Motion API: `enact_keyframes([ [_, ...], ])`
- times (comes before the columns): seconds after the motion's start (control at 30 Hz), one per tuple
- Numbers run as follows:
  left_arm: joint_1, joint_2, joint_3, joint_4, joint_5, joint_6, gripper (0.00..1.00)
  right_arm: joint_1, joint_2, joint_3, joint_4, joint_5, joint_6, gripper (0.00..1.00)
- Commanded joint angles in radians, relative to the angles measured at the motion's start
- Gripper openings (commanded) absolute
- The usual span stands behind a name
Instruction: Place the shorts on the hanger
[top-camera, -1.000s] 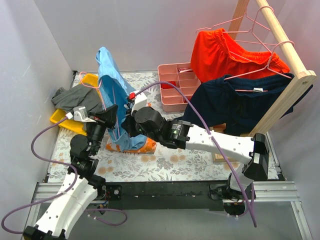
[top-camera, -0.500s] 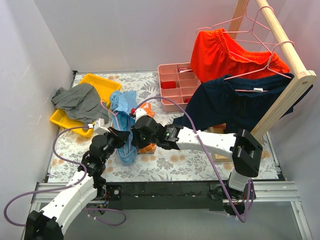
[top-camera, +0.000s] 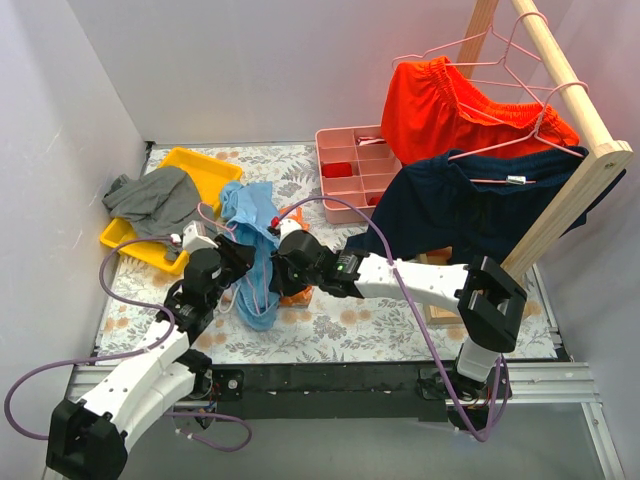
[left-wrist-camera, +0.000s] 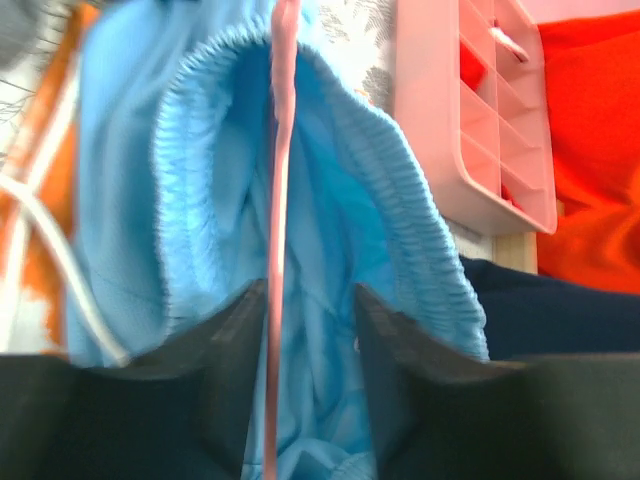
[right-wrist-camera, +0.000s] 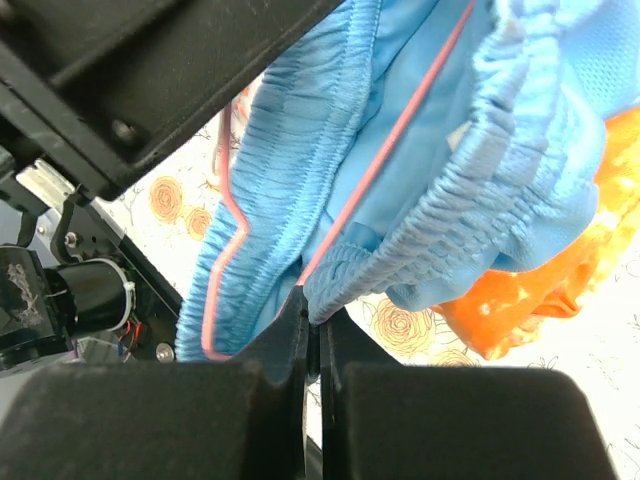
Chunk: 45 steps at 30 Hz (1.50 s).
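Note:
The light blue shorts (top-camera: 252, 212) hang bunched over the flowered table between my two grippers. The pink wire hanger (left-wrist-camera: 279, 180) runs through their gathered waistband; it also shows in the right wrist view (right-wrist-camera: 395, 145). My left gripper (top-camera: 237, 262) is low at the shorts' left side. Its jaws (left-wrist-camera: 310, 295) stand apart, with the hanger wire along the left finger and blue fabric (left-wrist-camera: 330, 250) between them. My right gripper (top-camera: 281, 258) is shut (right-wrist-camera: 313, 300) on the edge of the waistband (right-wrist-camera: 420, 220).
A folded orange cloth (top-camera: 296, 294) lies under the shorts. A yellow bin (top-camera: 205, 165) holds a grey garment (top-camera: 160, 200) at the left. A pink compartment tray (top-camera: 350, 170) stands behind. The wooden rail (top-camera: 570, 80) at the right carries red-orange shorts (top-camera: 450, 110) and a navy garment (top-camera: 470, 210).
A second ago both arms held the shorts and hanger raised; they have come down towards the table. The left jaws now stand apart around the wire.

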Motion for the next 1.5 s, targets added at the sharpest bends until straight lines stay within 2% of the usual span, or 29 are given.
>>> enact_keyframes([
  [0.0, 0.001, 0.021, 0.096, -0.064, -0.117, 0.084, 0.43, -0.014, -0.027, -0.017, 0.065, -0.019, 0.011, 0.01],
  [0.17, 0.043, 0.099, 0.162, -0.083, -0.115, 0.133, 0.41, -0.019, -0.044, -0.034, 0.075, -0.023, 0.012, 0.01],
  [0.37, 0.06, 0.145, 0.174, -0.063, -0.088, 0.167, 0.26, -0.024, -0.059, -0.028, 0.073, -0.023, 0.006, 0.01],
  [0.43, 0.061, 0.148, 0.165, -0.031, -0.067, 0.173, 0.16, -0.025, -0.059, -0.017, 0.07, -0.028, 0.0, 0.01],
  [0.47, 0.061, 0.149, 0.16, -0.019, -0.059, 0.169, 0.04, -0.027, -0.058, 0.0, 0.067, -0.03, -0.005, 0.01],
  [0.5, 0.061, 0.149, 0.154, 0.007, -0.046, 0.169, 0.0, -0.027, -0.055, 0.011, 0.055, -0.036, -0.014, 0.01],
  [0.77, 0.06, 0.099, 0.162, 0.101, 0.004, 0.207, 0.0, -0.03, -0.003, 0.213, -0.045, -0.079, -0.072, 0.01],
  [0.97, 0.06, 0.028, 0.182, 0.144, -0.006, 0.296, 0.0, -0.031, 0.056, 0.477, -0.166, -0.063, -0.112, 0.01],
  [1.0, 0.06, 0.009, 0.233, 0.14, 0.008, 0.357, 0.0, -0.042, 0.091, 0.582, -0.23, -0.039, -0.127, 0.01],
  [1.07, 0.06, 0.001, 0.284, 0.112, 0.037, 0.441, 0.0, -0.06, 0.118, 0.682, -0.266, -0.039, -0.133, 0.01],
  [1.2, 0.06, -0.01, 0.447, 0.016, 0.119, 0.543, 0.0, -0.129, 0.114, 0.783, -0.307, -0.031, -0.158, 0.01],
  [1.3, 0.06, 0.002, 0.527, -0.061, 0.2, 0.593, 0.0, -0.143, 0.099, 0.801, -0.333, -0.053, -0.202, 0.01],
  [1.33, 0.06, 0.017, 0.597, -0.122, 0.218, 0.606, 0.0, -0.143, 0.093, 0.792, -0.335, -0.05, -0.219, 0.05],
  [1.37, 0.058, 0.03, 0.626, -0.153, 0.276, 0.621, 0.0, -0.145, 0.07, 0.767, -0.329, -0.051, -0.225, 0.07],
  [1.47, 0.06, 0.065, 0.717, -0.245, 0.316, 0.636, 0.0, -0.145, 0.005, 0.631, -0.262, -0.063, -0.23, 0.15],
])
